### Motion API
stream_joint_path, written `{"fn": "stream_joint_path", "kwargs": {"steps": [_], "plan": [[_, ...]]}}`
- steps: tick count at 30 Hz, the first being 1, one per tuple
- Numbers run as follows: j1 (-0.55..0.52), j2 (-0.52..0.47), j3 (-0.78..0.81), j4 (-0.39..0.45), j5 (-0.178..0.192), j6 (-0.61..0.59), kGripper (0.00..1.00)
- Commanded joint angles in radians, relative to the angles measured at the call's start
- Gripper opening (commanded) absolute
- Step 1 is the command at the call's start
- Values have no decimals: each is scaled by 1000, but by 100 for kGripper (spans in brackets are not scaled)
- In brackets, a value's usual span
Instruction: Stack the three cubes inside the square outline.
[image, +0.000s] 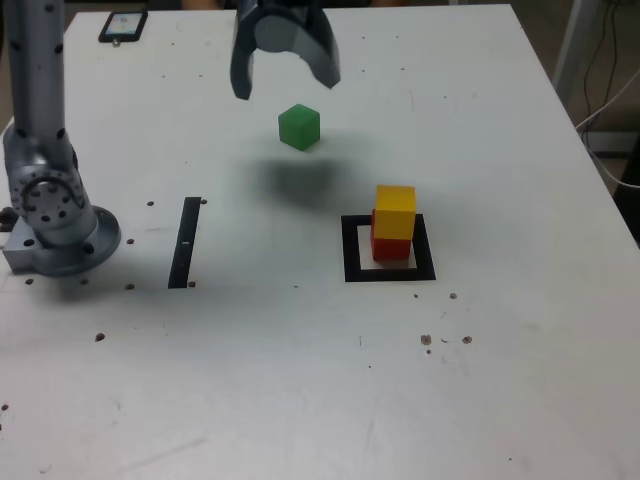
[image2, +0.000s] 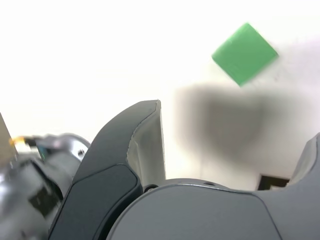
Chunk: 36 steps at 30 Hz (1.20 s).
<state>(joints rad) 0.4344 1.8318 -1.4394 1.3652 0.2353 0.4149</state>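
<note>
The yellow cube (image: 395, 212) rests on the red cube (image: 390, 247), and this pair stands inside the square outline (image: 388, 273) right of centre in the exterior view. Alone on the white table further back lies the green cube (image: 299, 127), which the wrist view shows as a green cube (image2: 244, 53) turned diamond-wise. My gripper (image: 286, 78) hovers above and in front of the green cube, open, its two dark fingers spread wide with nothing between them. The gripper (image2: 142, 145) fills the wrist view's foreground, and a corner of the square outline (image2: 272, 181) peeks past it.
A thin black strip (image: 185, 242) lies on the table at the exterior view's left. The arm's grey base (image: 55, 215) stands at the left edge. A dark phone-like object (image: 123, 25) lies at the far left corner. Cables hang past the table's right edge.
</note>
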Motion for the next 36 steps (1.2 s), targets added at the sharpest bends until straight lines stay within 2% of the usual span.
{"fn": "stream_joint_path", "kwargs": {"steps": [1,6,11,18,29,36], "plan": [[29,-17,25,-37,2,55,99],[110,4,93,-130,5,206,99],[130,59,124,-201,11,286,98],[121,104,129,-234,29,305,95],[113,173,136,-282,22,308,92],[111,186,136,-298,13,306,83]]}}
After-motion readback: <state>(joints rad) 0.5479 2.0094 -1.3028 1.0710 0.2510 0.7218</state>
